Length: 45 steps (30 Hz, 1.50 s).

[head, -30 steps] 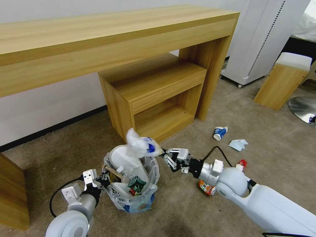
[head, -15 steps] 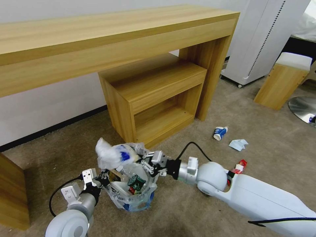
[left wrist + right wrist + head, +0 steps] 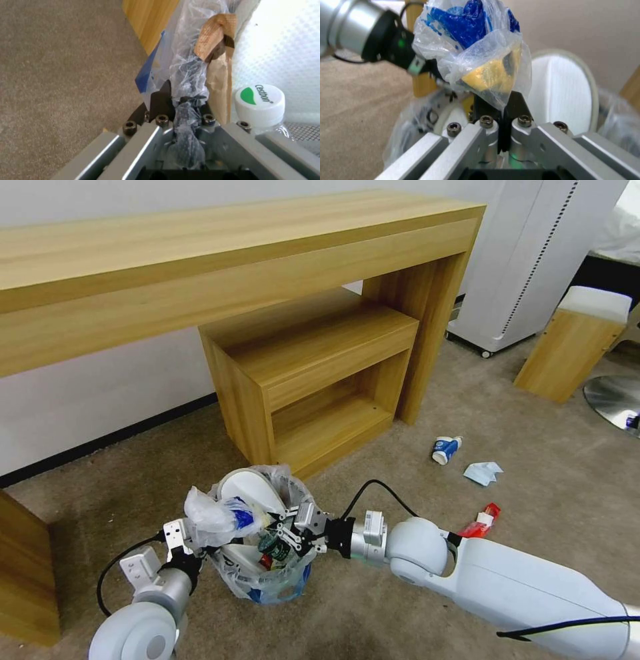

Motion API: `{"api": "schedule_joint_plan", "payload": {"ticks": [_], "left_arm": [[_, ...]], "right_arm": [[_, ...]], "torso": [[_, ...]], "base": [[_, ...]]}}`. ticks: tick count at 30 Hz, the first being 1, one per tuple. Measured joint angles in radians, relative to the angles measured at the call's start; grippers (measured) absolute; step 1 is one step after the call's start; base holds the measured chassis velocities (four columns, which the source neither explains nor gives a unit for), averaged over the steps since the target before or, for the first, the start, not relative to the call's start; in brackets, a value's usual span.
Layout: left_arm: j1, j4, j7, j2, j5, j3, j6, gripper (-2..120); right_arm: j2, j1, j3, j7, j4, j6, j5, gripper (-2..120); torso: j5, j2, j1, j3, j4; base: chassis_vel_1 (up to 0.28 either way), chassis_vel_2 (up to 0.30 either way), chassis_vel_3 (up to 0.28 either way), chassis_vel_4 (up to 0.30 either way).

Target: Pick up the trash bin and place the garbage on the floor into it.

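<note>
The trash bin, lined with crinkly clear plastic, stands on the beige floor. My left gripper is shut on its rim and liner. Inside lie a white slipper, a clear bottle with a white cap and a folded piece of brown paper. My right gripper hangs over the bin's mouth, shut on a crumpled plastic bag with blue print and something yellow inside. More garbage lies on the carpet: a blue-white cup, a tissue and a red wrapper.
A wooden desk with a low shelf unit stands just behind the bin. A white appliance, a wooden stool and a metal chair base are at the right. Another wooden piece is at the left.
My right gripper carried the plastic bag left and down, from beside the bin to just over its mouth. The left gripper and the bin stayed put.
</note>
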Motion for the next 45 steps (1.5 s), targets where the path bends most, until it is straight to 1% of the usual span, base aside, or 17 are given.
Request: {"api": "schedule_joint_plan", "payload": {"ticks": [6,16,19,38,41,43,44,45], "left_arm": [[0.003,-0.015,-0.001,0.003,-0.009,-0.007,-0.001,1],[0.004,-0.013,-0.003,0.009,-0.013,-0.019,-0.005,1],[0.006,-0.025,-0.003,0.007,-0.016,-0.019,-0.005,1],[0.024,-0.071,-0.005,-0.002,-0.011,-0.007,0.001,1],[0.028,-0.078,-0.005,-0.004,-0.009,-0.003,0.002,1],[0.031,-0.084,-0.005,-0.005,-0.008,-0.002,0.002,1],[0.031,-0.084,-0.005,-0.005,-0.008,-0.002,0.002,1],[0.031,-0.084,-0.005,-0.005,-0.008,-0.002,0.002,1]], "right_arm": [[-0.008,-0.009,-0.003,0.002,-0.016,0.005,-0.012,0],[-0.03,-0.031,0.026,-0.004,-0.014,0.008,-0.02,0],[-0.038,-0.043,0.027,-0.004,-0.019,0.009,-0.028,0],[-0.023,-0.046,0.007,0.018,-0.037,0.0,-0.039,0],[-0.019,-0.048,0.005,0.022,-0.04,-0.002,-0.041,3],[-0.019,-0.049,0.005,0.022,-0.042,-0.003,-0.043,14],[-0.019,-0.049,0.005,0.022,-0.042,-0.003,-0.043,14],[-0.019,-0.049,0.005,0.021,-0.042,-0.003,-0.043,18]], "torso": [[0.0001,0.0,0.0,0.0,0.0],[0.0001,0.0,0.0,0.0,0.0001],[0.0001,0.0,0.0,0.0,0.0],[0.0,0.0,0.0,0.0,0.0001],[0.0001,0.0,0.0,0.0,0.0],[0.0001,0.0,0.0,0.0,0.0001],[0.0001,0.0,0.0,0.0,0.0001],[0.0001,0.0,0.0,0.0,0.0001]], "base": [[0.0,0.0,0.0,0.0],[0.0,0.0,0.0,0.0],[0.0,0.0,0.0,0.0],[0.0,0.0,0.0,0.0],[0.0,0.0,0.0,0.0],[0.0,0.0,0.0,0.0],[0.0,0.0,0.0,0.0],[0.0,0.0,0.0,0.0]]}}
